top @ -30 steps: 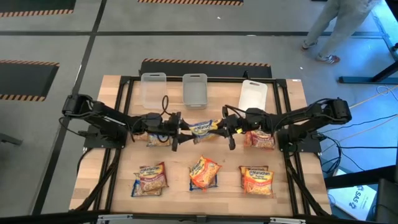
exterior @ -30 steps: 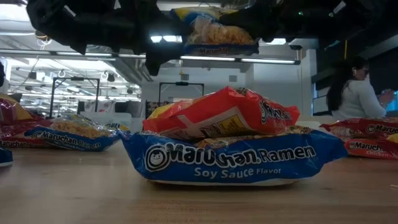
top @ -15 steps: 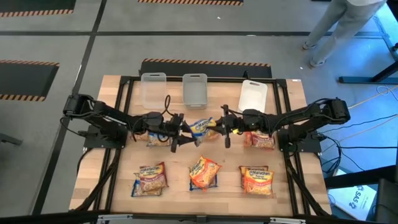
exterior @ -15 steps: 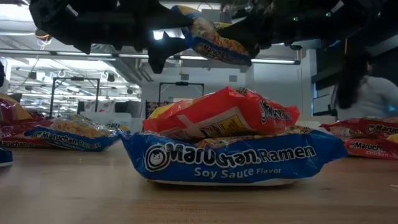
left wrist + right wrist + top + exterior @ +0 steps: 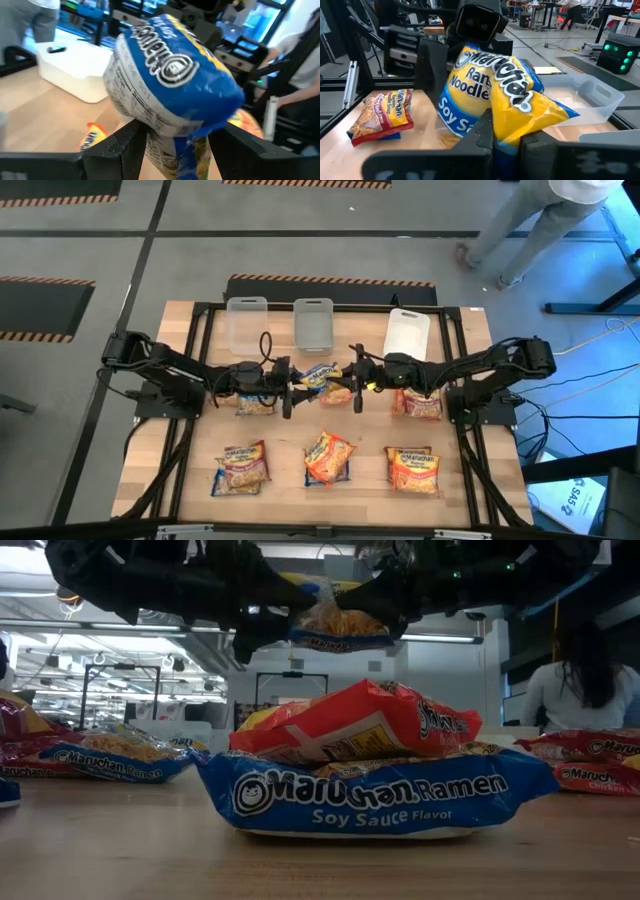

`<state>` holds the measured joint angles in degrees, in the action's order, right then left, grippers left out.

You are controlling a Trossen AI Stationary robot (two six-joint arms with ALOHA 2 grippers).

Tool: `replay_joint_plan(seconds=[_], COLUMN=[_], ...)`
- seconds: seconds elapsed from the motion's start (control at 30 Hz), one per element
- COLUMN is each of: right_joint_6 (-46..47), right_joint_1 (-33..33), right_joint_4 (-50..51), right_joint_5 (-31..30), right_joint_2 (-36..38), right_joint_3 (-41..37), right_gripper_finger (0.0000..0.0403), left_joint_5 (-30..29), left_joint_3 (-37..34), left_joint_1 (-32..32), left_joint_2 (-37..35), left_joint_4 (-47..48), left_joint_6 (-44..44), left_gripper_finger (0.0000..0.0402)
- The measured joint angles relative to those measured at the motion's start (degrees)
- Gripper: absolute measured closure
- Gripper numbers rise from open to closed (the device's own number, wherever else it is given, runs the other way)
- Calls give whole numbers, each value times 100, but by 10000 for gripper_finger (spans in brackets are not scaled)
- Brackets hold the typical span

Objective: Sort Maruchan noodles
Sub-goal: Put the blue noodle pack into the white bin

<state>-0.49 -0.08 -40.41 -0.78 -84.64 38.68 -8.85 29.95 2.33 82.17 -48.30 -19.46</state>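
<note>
One claw, your right gripper (image 5: 350, 381), pinches one crinkly blue-and-yellow packet (image 5: 322, 377) aloft, just before the middle tub (image 5: 313, 323).

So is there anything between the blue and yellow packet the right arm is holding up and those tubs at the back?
Nothing visible. The blue and yellow packet hangs above the table, gripped by the right gripper. The bare wood up to the middle tub holds no packet.
</note>
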Motion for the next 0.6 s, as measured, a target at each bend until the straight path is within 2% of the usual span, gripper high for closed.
replay_joint_plan(seconds=[0.13, 0.37, 0.5, 0.6], right_joint_6=[48, 347, 353, 356], right_joint_1=[1, 2, 7, 4], right_joint_4=[42, 64, 61, 72], right_joint_5=[39, 79, 84, 132], right_joint_2=[15, 17, 24, 24], right_joint_3=[0, 0, 0, 2], right_gripper_finger=[388, 383, 357, 326], left_joint_5=[-71, -57, 0, 15], left_joint_3=[0, 0, 0, 0], left_joint_1=[0, -2, -4, -4], left_joint_2=[0, 0, 0, 0], left_joint_4=[19, 54, 54, 51], left_joint_6=[217, 602, 655, 747], left_gripper_finger=[226, 306, 341, 353])
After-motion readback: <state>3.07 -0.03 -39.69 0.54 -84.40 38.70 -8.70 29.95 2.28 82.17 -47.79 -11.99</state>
